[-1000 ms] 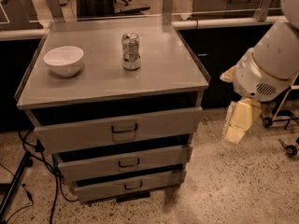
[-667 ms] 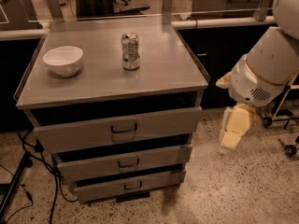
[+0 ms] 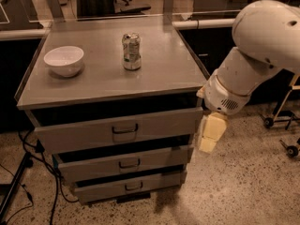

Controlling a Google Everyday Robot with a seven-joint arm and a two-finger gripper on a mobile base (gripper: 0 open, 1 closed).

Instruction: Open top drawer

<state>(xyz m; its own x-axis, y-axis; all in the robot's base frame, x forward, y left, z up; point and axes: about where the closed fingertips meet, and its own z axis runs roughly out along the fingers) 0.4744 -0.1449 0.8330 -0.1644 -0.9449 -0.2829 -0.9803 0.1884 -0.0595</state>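
Far left, dark cables (image 3: 21, 172) run down to the speckled floor (image 3: 234, 191) beside the cabinet. On the grey cabinet top (image 3: 159, 74), a white bowl (image 3: 64, 60) sits upright near the left edge. A drink can (image 3: 131, 51) stands upright approx. mid-top, right of the bowl & well apart from it.

Below the top, 3 grey drawers are stacked. The top drawer (image 3: 75, 136) is directly under the top, w/ the tallest front. A dark gap shows along its upper edge. Its small dark loop handle (image 3: 125, 129) is at the centre of the front, w/ nothing touching it. The mid drawer (image 3: 93, 165) & bottom drawer (image 3: 103, 189) sit under it, each w/ a like handle, each front narrower.

Right of the cabinet, the gripper (image 3: 207, 142) hangs pointing down, pale yellow, just beside the right end of the top drawer's front, level w/ it. Can't tell if it touches the front. Open vs. closed: open. It's well apart from the handle. The white arm (image 3: 262, 46) bulks above & right of it, reaching to the top right corner. Far right, a wheeled frame (image 3: 281, 118) stands on the floor behind the arm.
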